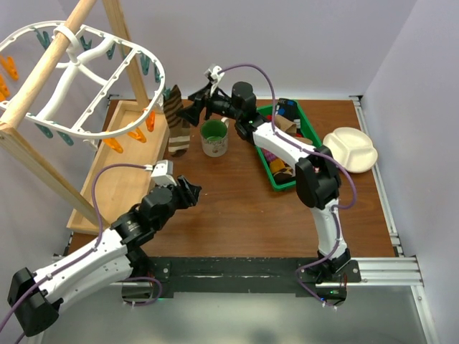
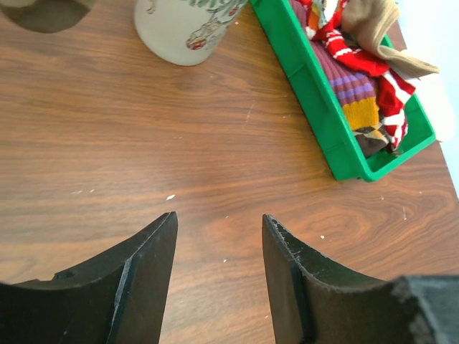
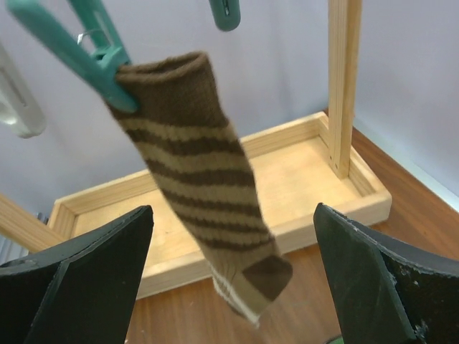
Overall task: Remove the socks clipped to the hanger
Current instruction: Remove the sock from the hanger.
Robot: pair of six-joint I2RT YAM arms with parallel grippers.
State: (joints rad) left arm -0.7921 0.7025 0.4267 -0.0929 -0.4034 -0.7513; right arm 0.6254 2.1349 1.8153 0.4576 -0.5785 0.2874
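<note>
Right gripper (image 3: 233, 215) is gaping around the striped sock (image 3: 193, 179), not clamping; left gripper (image 2: 219, 222) is sitting apart, empty. Teal clip (image 3: 79, 50) up-left is biting the cuff: pulling risks swinging the hanger (image 1: 57, 89).

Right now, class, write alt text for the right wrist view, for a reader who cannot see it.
A brown-and-tan striped sock hangs from a teal clip, framed by the wide-open fingers of the right hand. Behind it stand a shallow wooden tray and an upright wooden post.
</note>
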